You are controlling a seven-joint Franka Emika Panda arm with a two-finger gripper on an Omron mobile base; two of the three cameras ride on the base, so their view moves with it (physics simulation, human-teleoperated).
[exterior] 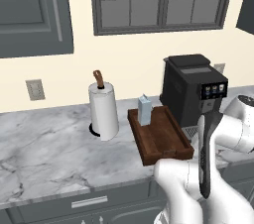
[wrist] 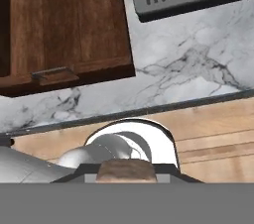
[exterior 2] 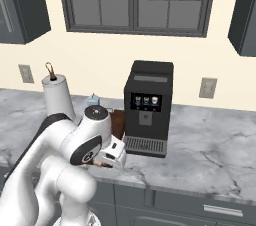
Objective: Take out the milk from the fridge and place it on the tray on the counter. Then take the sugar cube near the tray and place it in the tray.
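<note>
Left base view: the milk (exterior: pixel 144 109) stands upright at the far end of the tray (exterior: pixel 166 144) on the marble table (exterior: pixel 44 148), between a paper towel roll (exterior: pixel 103 110) and a coffee machine (exterior: pixel 192 89). Hand view: the end effector (wrist: pixel 126 168) is clenched on a small tan block, apparently the sugar cube (wrist: pixel 126 169), above the table edge just beside the tray's near corner.

Even, flat rendered light, bright cream wall, soft shadow beside the paper towel roll (exterior: pixel 103 110) left of centre, no glare, edges sharp, slight pixel softness throughout
</note>
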